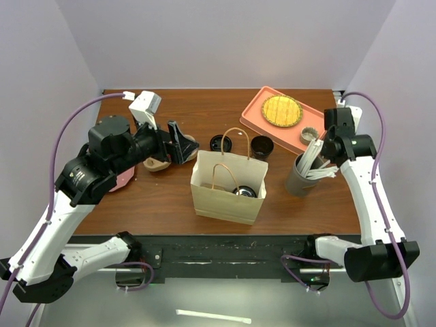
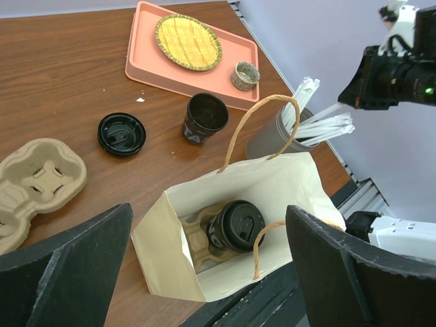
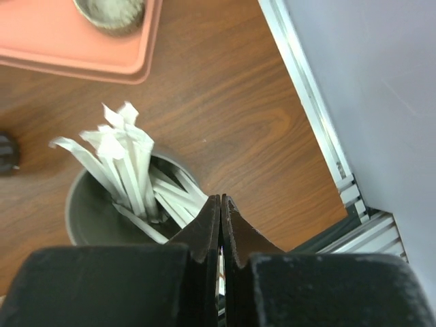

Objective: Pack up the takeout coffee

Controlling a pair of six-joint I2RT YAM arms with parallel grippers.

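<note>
My right claw [image 3: 220, 202] was clenched at the tall grey cup of white wrapped utensils [image 3: 76, 208] beside the tan paper bag [image 1: 228, 199]; lifting could topple that cup

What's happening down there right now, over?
Left pincer open above bag. Right pincer shut at utensil cup. One lidded coffee inside bag; other cup lidless on table. Nothing blocking.

Top cam sits high up at the near side, looking down and away over the whole brown wooden table [image 1: 157, 197]. Left wrist cam hangs above the open tan paper bag with twine handles [image 2: 300, 184], peering into it and out toward the salmon-pink plastic tray [image 2: 142, 51] (both are in the top view too). Right wrist cam is tight over the grey cup of white wrapped utensils [image 3: 88, 211], facing down at a slant.
</note>
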